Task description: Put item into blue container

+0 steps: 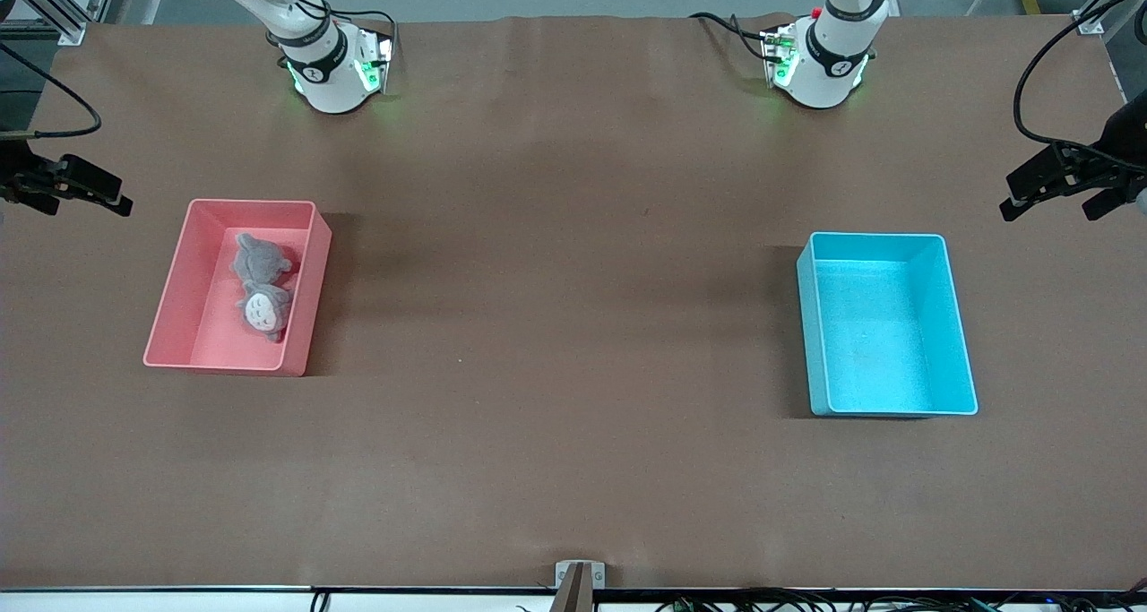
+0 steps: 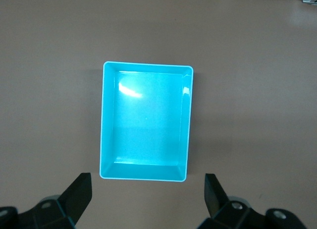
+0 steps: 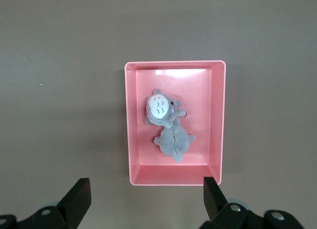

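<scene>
brown tabletop (image 1: 573,236), bare through the middle. blue container (image 1: 887,325) toward the left arm's end; grey plush toy (image 1: 260,285) inside pink bin (image 1: 179,298) toward the right arm's end. left gripper (image 2: 148,192) over the blue container, right gripper (image 3: 147,197) over the pink bin, jaws wide, holding nothing.

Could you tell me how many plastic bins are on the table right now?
2. The pink bin, holding a grey plush toy, sits toward the right arm's end of the table. The blue container, with nothing in it, sits toward the left arm's end. Nothing appears hidden.
</scene>
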You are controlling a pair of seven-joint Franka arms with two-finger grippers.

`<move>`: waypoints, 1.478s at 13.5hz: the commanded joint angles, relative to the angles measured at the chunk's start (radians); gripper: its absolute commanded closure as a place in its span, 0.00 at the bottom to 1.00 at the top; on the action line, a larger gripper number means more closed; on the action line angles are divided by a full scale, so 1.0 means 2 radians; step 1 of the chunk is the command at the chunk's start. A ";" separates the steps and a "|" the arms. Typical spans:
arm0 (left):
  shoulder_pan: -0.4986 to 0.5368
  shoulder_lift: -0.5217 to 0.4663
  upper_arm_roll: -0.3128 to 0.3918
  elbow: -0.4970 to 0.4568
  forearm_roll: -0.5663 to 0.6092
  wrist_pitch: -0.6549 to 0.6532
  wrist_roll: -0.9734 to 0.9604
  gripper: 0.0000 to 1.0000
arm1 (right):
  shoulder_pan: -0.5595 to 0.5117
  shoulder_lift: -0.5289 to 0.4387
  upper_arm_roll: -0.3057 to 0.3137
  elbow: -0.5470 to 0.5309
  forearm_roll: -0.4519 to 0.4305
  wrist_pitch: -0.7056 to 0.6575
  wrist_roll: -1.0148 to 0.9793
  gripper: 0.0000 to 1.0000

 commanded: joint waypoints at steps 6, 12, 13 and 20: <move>0.007 -0.002 -0.003 0.007 0.009 -0.008 0.000 0.00 | 0.003 -0.001 0.002 0.005 -0.022 -0.001 -0.026 0.00; 0.007 -0.001 -0.003 0.007 0.009 -0.008 0.000 0.00 | -0.001 -0.001 0.001 0.009 -0.005 -0.006 -0.021 0.00; 0.007 -0.001 -0.003 0.008 0.009 -0.008 0.000 0.00 | -0.001 -0.001 0.000 0.010 -0.005 -0.006 -0.019 0.00; 0.007 0.000 -0.003 0.010 0.009 -0.006 0.000 0.00 | -0.017 0.076 -0.001 0.022 -0.003 0.033 -0.026 0.00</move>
